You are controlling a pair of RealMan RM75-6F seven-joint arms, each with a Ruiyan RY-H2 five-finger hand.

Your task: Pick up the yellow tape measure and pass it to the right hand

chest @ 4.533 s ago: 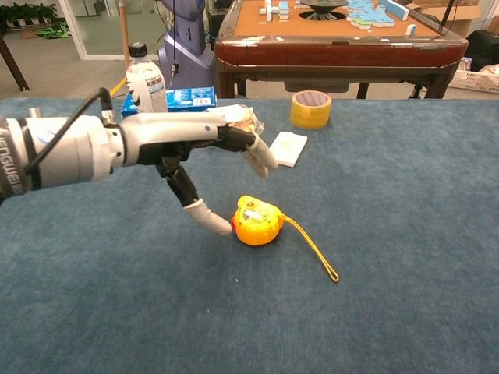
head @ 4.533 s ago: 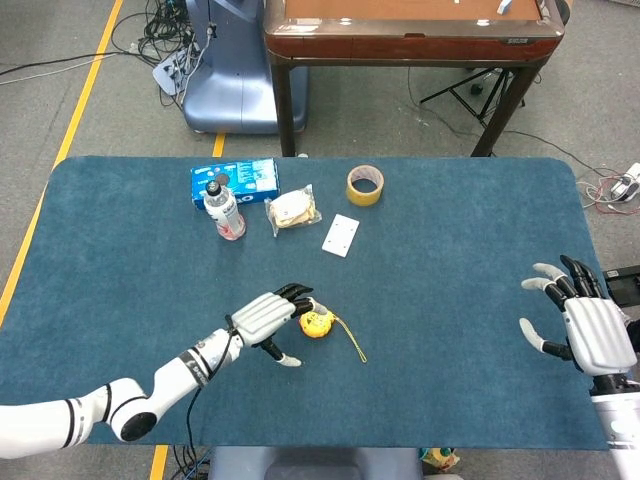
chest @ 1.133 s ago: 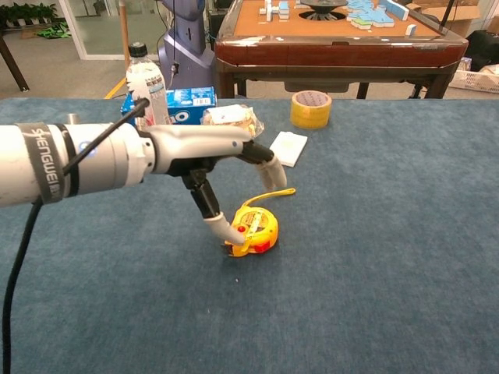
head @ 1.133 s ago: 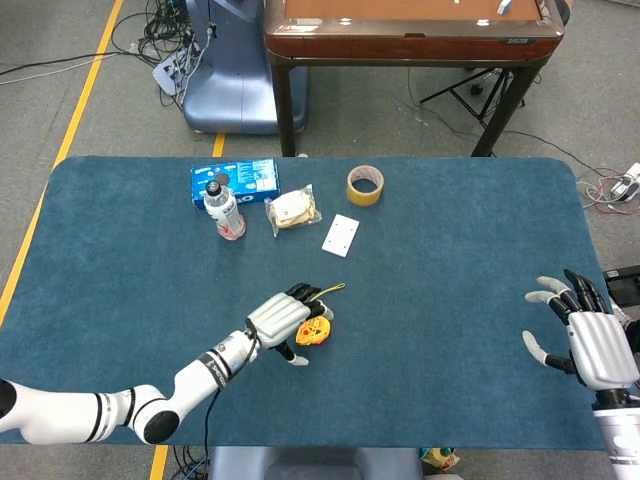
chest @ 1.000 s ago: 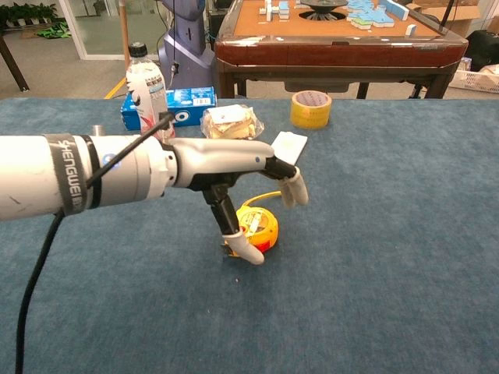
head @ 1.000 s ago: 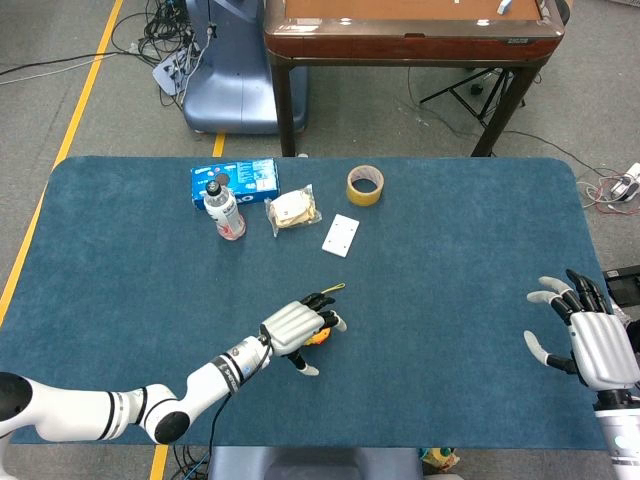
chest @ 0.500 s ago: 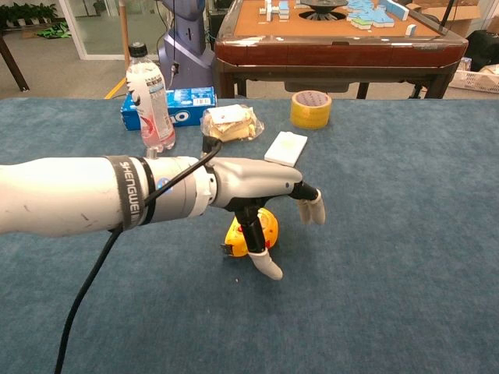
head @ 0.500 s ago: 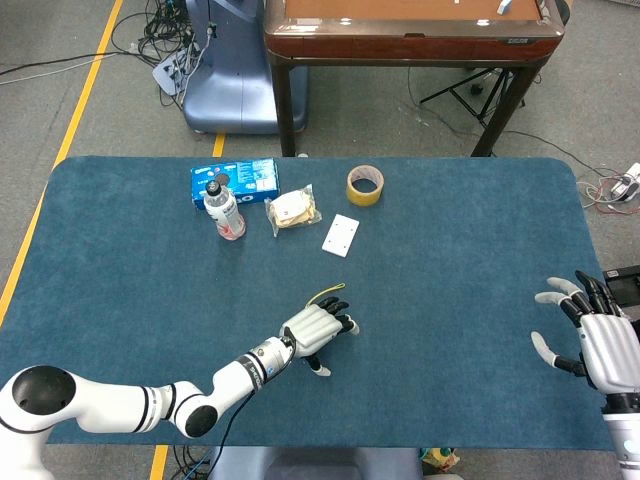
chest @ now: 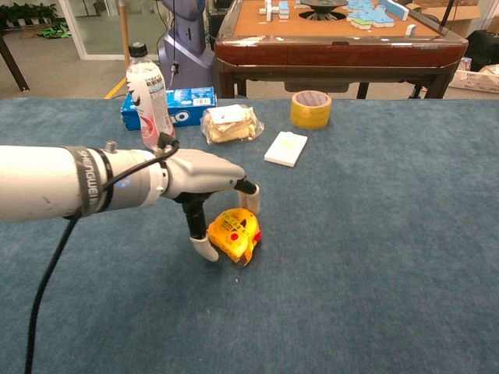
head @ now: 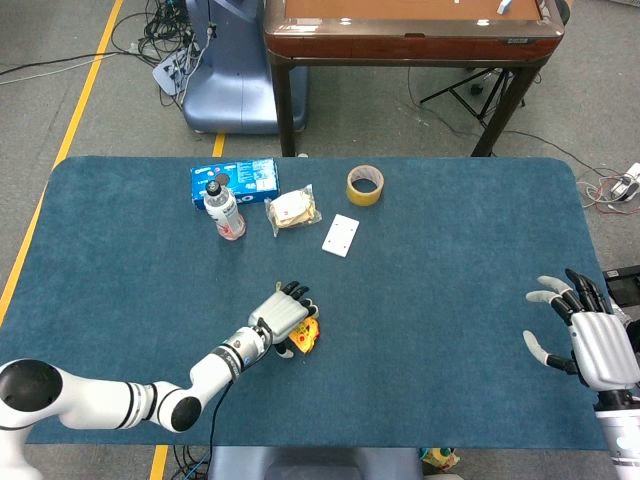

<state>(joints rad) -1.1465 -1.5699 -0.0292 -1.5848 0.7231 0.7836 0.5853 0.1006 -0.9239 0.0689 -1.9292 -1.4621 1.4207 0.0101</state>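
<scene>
Both views are evenly and brightly lit by soft indoor light from overhead. Shadows on the blue bench (head: 450, 250) are faint and short: a dim patch lies just under the left hand (chest: 204, 181) and the yellow tape measure (chest: 233, 234) in the chest view. No harsh glare, only a mild sheen on the white arm shell (chest: 47, 191) and on the bottle (chest: 146, 86) behind that hand. Focus is sharp throughout. The chest view bends slightly at its edges, with the near arm looming large; the head view looks straighter.
</scene>
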